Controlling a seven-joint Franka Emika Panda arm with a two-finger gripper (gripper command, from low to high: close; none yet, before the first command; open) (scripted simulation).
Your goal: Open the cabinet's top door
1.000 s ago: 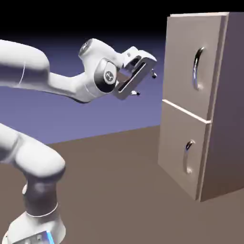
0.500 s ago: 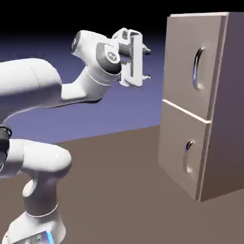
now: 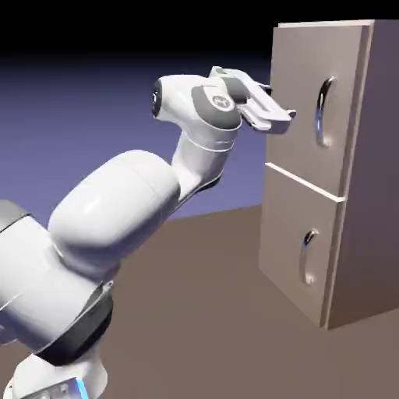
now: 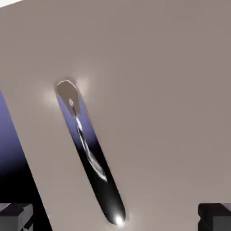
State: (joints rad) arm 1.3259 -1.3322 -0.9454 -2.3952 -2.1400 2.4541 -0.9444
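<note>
Bring the gripper (image 3: 282, 102), wide open and empty, from the exterior view's left of the curved silver handle (image 3: 319, 114) to that long, upright bar on the cabinet's (image 3: 372, 210) top door (image 3: 296, 86).

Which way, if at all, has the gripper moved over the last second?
Yes: the gripper is nearer the top door, toward the exterior view's right.
</note>
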